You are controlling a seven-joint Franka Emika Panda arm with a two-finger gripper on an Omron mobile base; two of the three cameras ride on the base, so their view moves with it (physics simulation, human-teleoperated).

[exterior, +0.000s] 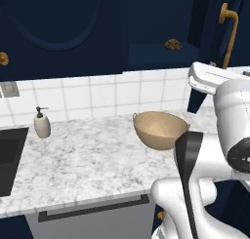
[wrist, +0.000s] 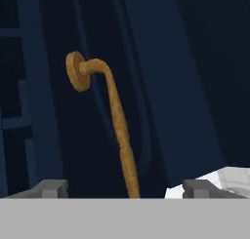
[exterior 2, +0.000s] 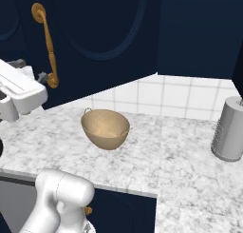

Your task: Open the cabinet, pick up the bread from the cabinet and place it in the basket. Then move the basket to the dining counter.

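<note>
Looking past parted jaws, we see the gripper (wrist: 124, 187) straddling the cabinet (exterior 2: 102, 34) handle (wrist: 119, 130), unclamped. Bread (exterior: 172, 44), upper right on the shelf: light, soft, crushable; pinch its middle gently. Basket (exterior: 159, 130) on tabletop (exterior: 88, 157).

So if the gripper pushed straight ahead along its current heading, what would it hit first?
Probably the long curved brass bar handle, which runs between the open gripper's fingertips, with the dark navy cabinet door right behind; depth is unclear.

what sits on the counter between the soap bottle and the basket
Nothing: bare marble counter runs from soap bottle to basket, in the left base view.
</note>
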